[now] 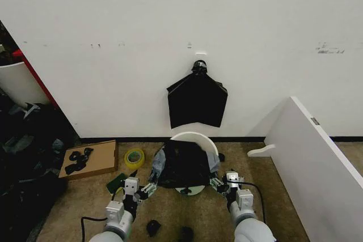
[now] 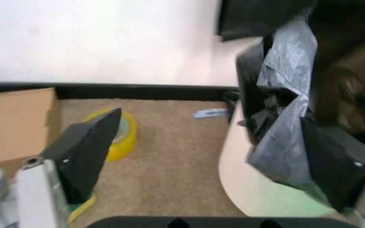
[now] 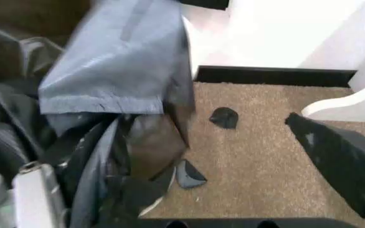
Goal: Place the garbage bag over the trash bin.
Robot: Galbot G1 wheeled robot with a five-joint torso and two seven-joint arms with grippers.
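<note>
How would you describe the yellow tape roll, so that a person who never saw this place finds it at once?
Start from the white wall and go down to the carpet. Between the cardboard sheet and the trash bin lies the yellow tape roll, flat on the floor. It is the only bright yellow ring there.

White wall point(image 1: 170, 26) with black baseboard point(image 1: 238, 139), tan carpet floor point(image 1: 187, 213), white panel point(image 1: 317, 151) leaning at right.

The right hand point(image 3: 189, 190), fingers spread, hangs beside the garbage bag point(image 3: 116, 80).

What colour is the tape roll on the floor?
Yellow; the tape roll shows best in the head view, left of the trash bin.
</note>
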